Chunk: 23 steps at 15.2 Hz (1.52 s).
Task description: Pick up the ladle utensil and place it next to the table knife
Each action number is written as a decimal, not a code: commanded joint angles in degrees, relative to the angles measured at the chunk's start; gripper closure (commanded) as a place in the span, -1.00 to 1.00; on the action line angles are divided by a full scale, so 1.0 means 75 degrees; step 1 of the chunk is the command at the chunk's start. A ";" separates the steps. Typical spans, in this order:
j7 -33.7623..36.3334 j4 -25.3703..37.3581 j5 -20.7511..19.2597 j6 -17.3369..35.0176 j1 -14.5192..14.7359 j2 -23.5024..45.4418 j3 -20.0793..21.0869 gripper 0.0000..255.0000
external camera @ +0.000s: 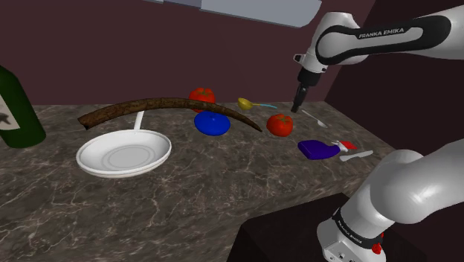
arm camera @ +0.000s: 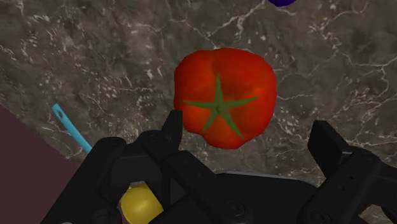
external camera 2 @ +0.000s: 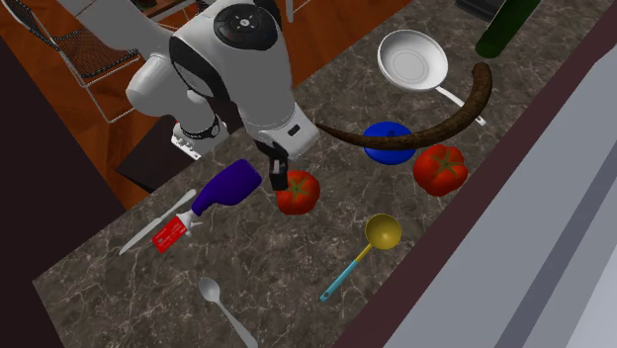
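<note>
Ladle (external camera 2: 383, 232): lying flat near the table's (external camera 2: 277, 267) wall-side edge, yellow bowl and teal handle touching nothing.
Pincer (arm camera: 248, 127): hovering over the table near the ladle, its fingers standing spread and pinching nothing.
Tomato (arm camera: 222, 95): sitting directly under the pincer, between the ladle and the purple bottle (external camera 2: 227, 186).
Table knife (external camera 2: 143, 234): lying near the table's stand-side edge, just beside the purple bottle, well apart from the ladle.

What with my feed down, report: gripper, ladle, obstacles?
Gripper open, empty. Ladle lying untouched on counter. Red tomato close beneath gripper.
</note>
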 commanded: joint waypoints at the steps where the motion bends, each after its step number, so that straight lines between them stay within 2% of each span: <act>1: -0.0743 0.0184 -0.0004 0.0492 0.0137 0.0547 -0.0318 -1.00; 6: -0.2616 0.0957 0.0418 0.1433 0.0527 0.2019 -0.0994 -1.00; 12: -0.5086 0.2246 0.1630 0.2146 0.0802 0.3931 -0.1415 -1.00; 15: -0.6285 0.3029 0.2336 0.2294 0.0708 0.4879 -0.1340 -1.00; 20: -0.7931 0.4480 0.3228 0.2303 0.0305 0.6323 -0.0900 -1.00; 23: -0.8008 0.4455 0.3351 0.2517 0.0251 0.6530 -0.0824 -1.00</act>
